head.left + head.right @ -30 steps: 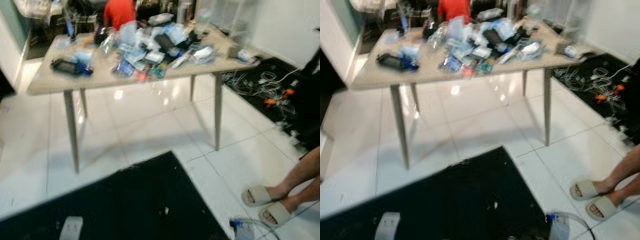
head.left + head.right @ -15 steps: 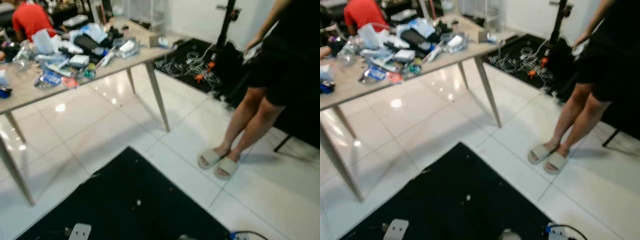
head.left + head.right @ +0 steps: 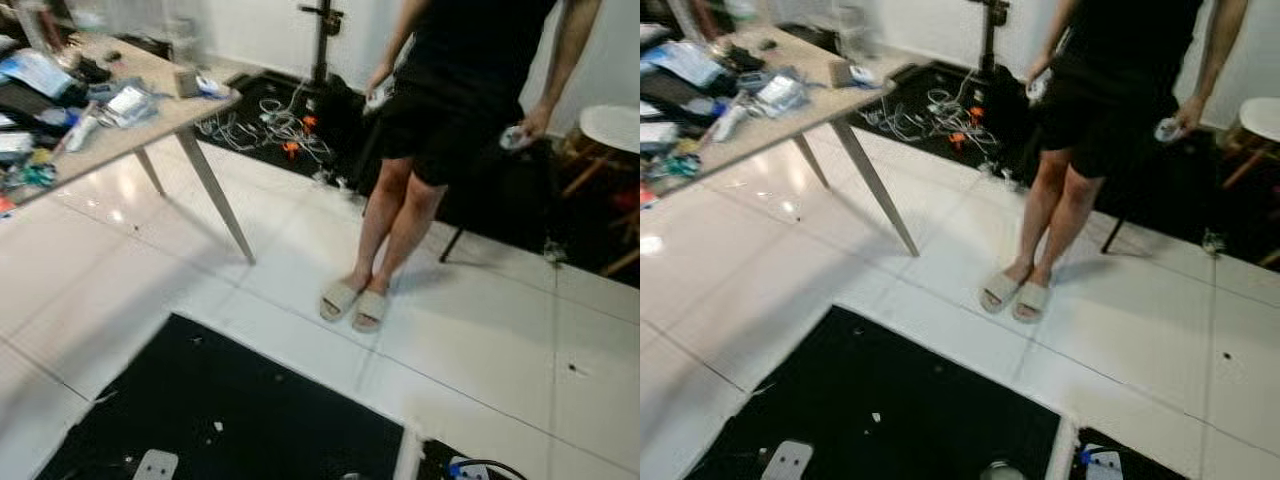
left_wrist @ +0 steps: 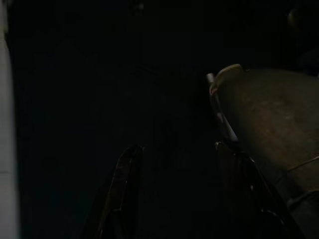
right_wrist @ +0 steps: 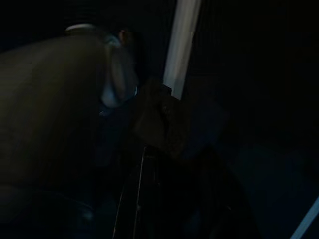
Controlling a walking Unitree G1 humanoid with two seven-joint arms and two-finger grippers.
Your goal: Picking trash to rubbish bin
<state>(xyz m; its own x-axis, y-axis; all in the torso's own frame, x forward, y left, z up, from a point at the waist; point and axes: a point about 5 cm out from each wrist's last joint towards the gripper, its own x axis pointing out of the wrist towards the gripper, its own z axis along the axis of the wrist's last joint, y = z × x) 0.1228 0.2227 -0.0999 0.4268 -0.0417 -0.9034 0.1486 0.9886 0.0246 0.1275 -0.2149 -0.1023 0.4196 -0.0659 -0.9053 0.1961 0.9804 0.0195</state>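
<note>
A small white scrap (image 3: 218,427) lies on the black mat (image 3: 250,420) just in front of me. Near the mat's close edge shows a flat white part of my own arm. Many packets and wrappers (image 3: 40,75) cover the wooden table (image 3: 170,112) at the far left. In the dark left wrist view my left gripper (image 4: 177,189) hangs open with nothing between its fingers, beside a rounded grey shape (image 4: 269,124). The right wrist view is also dark: my right gripper (image 5: 174,169) hangs low, and a brownish crumpled shape (image 5: 162,122) lies ahead of it.
A person in black (image 3: 450,110) stands in pale sandals (image 3: 352,302) on the white tiles, holding a controller in each hand. Tangled cables (image 3: 270,125) and a stand (image 3: 322,40) lie behind the table. A round white stool (image 3: 612,128) stands at the right.
The camera has swung to the right: the table has slid to the left edge of the picture and the standing person has come into the middle. Neither arm has visibly moved.
</note>
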